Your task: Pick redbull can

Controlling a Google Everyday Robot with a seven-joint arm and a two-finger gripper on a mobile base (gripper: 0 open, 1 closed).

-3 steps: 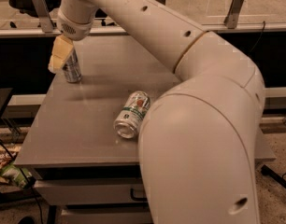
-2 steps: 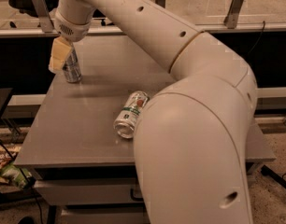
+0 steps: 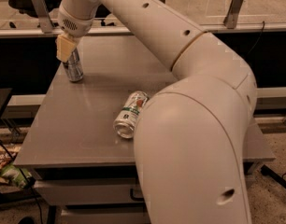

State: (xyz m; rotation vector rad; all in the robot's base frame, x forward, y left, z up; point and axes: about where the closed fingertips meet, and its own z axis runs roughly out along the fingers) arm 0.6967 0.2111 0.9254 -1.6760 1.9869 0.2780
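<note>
The redbull can (image 3: 74, 68), slim and silver with dark blue panels, stands upright near the far left corner of the grey table (image 3: 82, 125). My gripper (image 3: 67, 54) comes down from the wrist (image 3: 76, 17) at the top left and sits over the can's upper part, with a cream part in front of the can's top. The can's base rests on the table. My arm reaches across the picture from the lower right.
A wider white can with a green and orange label (image 3: 130, 114) lies on its side mid-table, next to my arm's big elbow (image 3: 194, 139), which hides the table's right part. A rail and glass panel (image 3: 218, 3) run behind the table. Green litter (image 3: 12, 174) lies on the floor at the lower left.
The gripper has begun closing at the can's top. The redbull can stands in the same spot and the white can has not moved.
</note>
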